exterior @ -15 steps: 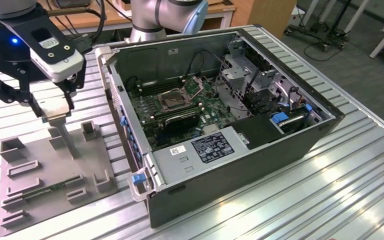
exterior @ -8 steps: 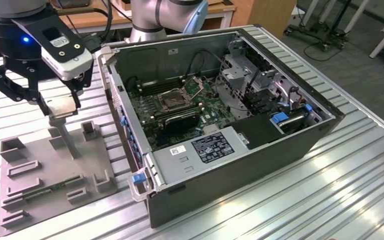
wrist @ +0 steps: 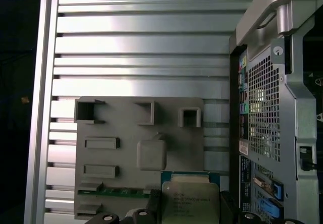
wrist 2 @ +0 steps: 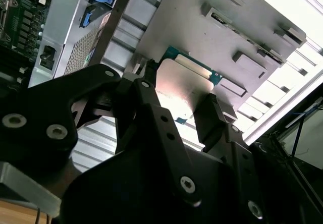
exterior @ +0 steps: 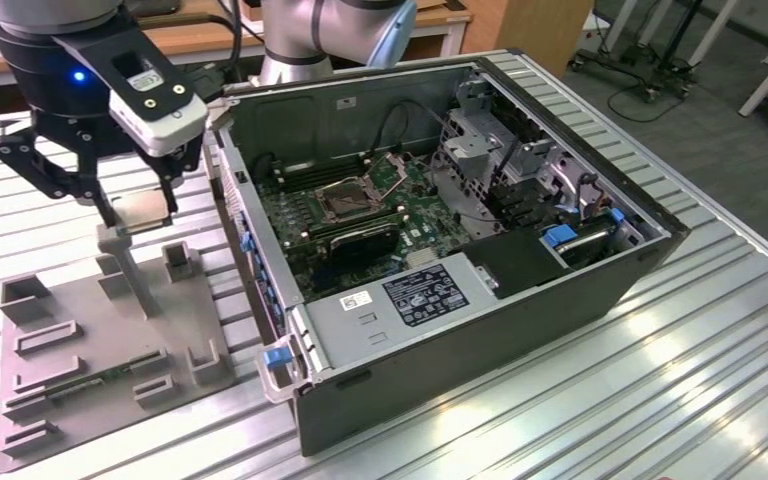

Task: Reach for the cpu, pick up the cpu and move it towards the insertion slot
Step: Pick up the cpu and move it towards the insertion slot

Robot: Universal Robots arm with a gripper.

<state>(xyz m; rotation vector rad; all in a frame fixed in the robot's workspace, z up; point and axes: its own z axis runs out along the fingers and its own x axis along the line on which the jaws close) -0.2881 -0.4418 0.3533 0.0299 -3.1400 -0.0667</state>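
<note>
The black two-fingered pincer point(exterior: 137, 212) is clenched on the cpu point(wrist: 191, 201), a small flat square chip with a silvery-white metal face and a green edge. In the second wrist view its dark fingers point(wrist 2: 209, 115) press on opposite sides of the chip. The cpu hangs in the air above the grey plastic fixture plate point(exterior: 91, 350), clear of its surface. In the first wrist view, the rounded square pad point(wrist: 151, 154) in the middle of that plate lies bare just beyond the chip.

The fixture sits flat on the ribbed aluminium bench point(exterior: 651, 380), at the exterior view's left. Just beside it, toward the exterior view's right, lies the open black and grey computer case point(exterior: 491, 330), with a blue plastic latch point(exterior: 275, 357) at its near corner and a white rectangular sticker label point(exterior: 424, 293) on the metal box inside.

The insertion slot point(exterior: 347, 198), a square socket with a silvery metal frame and dark centre, sits on the green circuit board point(exterior: 418, 215) within the case, well apart from the pincer and the chip it holds.
</note>
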